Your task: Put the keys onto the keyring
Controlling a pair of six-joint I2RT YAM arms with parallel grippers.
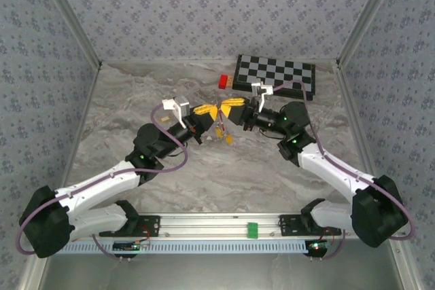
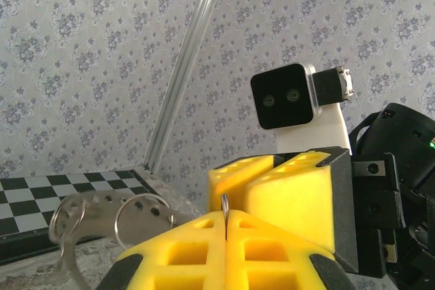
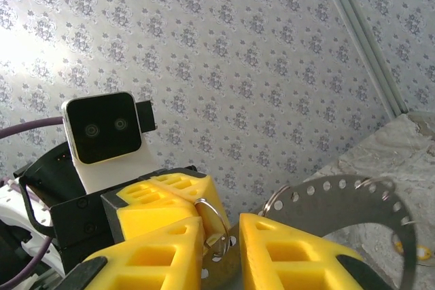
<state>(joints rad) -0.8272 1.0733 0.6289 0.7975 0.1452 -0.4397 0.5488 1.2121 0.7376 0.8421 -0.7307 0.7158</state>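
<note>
Two tools meet tip to tip, just in front of the checkered board [image 1: 275, 76]. The left gripper [image 2: 225, 221] is clamped tight on the thin edge of the keyring [image 2: 224, 202]. The right gripper [image 3: 222, 230] has its jaws narrowly apart about that ring; I cannot tell whether it pinches. The keys [image 1: 230, 138] sit below the ring, on the board's near side. No threading is evident, so I judge the task unfinished. The overhead view places the keys. The wrist views resolve the ring's wire and a perforated metal strip [image 3: 353, 191].
</note>
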